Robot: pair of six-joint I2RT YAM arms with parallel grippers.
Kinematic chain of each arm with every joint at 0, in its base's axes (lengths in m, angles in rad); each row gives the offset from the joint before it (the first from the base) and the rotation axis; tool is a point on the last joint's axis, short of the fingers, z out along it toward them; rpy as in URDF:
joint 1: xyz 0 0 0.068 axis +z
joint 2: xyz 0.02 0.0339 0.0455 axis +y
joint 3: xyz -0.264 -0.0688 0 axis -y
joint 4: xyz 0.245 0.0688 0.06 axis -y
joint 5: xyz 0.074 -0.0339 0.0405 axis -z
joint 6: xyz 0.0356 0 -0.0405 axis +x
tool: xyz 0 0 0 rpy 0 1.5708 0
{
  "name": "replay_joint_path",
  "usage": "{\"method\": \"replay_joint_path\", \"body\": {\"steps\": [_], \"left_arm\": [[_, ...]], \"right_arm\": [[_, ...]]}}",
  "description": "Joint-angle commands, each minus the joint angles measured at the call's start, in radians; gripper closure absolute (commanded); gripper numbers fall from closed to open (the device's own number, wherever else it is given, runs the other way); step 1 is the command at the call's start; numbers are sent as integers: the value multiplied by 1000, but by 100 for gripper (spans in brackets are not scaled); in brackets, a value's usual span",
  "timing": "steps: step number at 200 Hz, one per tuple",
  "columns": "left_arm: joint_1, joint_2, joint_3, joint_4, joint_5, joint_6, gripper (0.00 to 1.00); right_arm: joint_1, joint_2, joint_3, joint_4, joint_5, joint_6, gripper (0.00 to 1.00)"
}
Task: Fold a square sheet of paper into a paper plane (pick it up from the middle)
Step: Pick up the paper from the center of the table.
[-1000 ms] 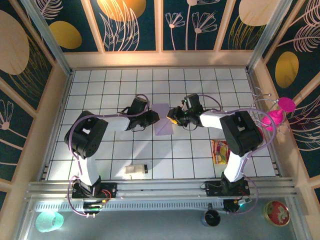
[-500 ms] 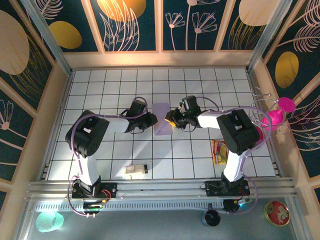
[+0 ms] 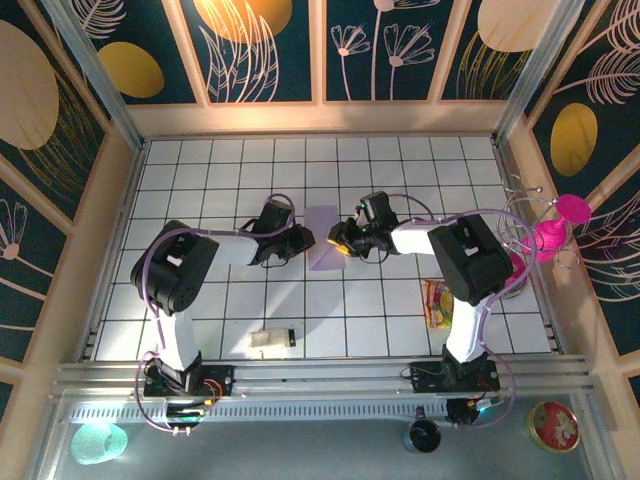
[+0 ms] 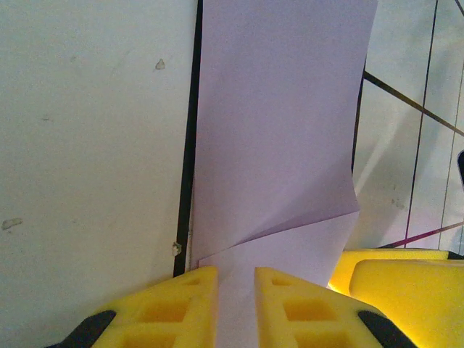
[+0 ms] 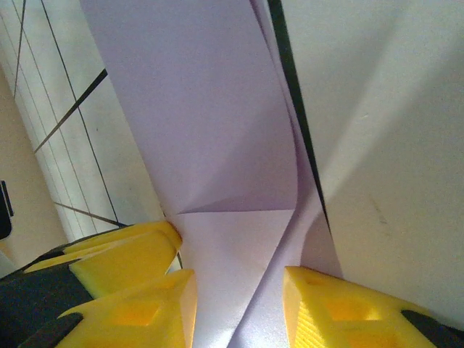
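The square sheet of paper (image 3: 325, 228) lies mid-table, pale lilac and folded into a narrow strip. It runs away from the fingers in the left wrist view (image 4: 283, 130) and the right wrist view (image 5: 203, 116), each showing a slanted folded flap. My left gripper (image 3: 307, 240) sits low at the strip's left edge. Its jaws (image 4: 235, 304) stand a little apart, with flat paper showing in the gap. My right gripper (image 3: 341, 241) is at the strip's right edge, opposite. Its jaws (image 5: 239, 312) stand wider over the paper, pinching nothing. The two grippers nearly touch.
A small white block with a black end (image 3: 272, 340) lies near the front. A red-yellow snack packet (image 3: 438, 303) lies by the right arm. A pink object on a wire stand (image 3: 558, 225) sits at the right wall. Wooden walls enclose the tiled table (image 3: 200, 180).
Both grippers have sunk slightly toward the paper and shifted a little to the front. The paper has stayed in place.
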Motion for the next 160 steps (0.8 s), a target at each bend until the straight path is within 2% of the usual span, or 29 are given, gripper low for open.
{"method": "replay_joint_path", "body": {"steps": [1,65,102,160], "left_arm": [[7,23,-16,-19,-13,-9,80],[6,11,-15,-25,-19,-3,79],[6,9,-7,-34,-22,1,79],[8,-18,-1,-50,-28,7,79]], "right_arm": [[14,17,18,23,-36,7,64],[16,14,-37,187,-120,45,71],[31,30,-28,162,-108,19,72],[39,66,-9,164,-102,-6,81]]}}
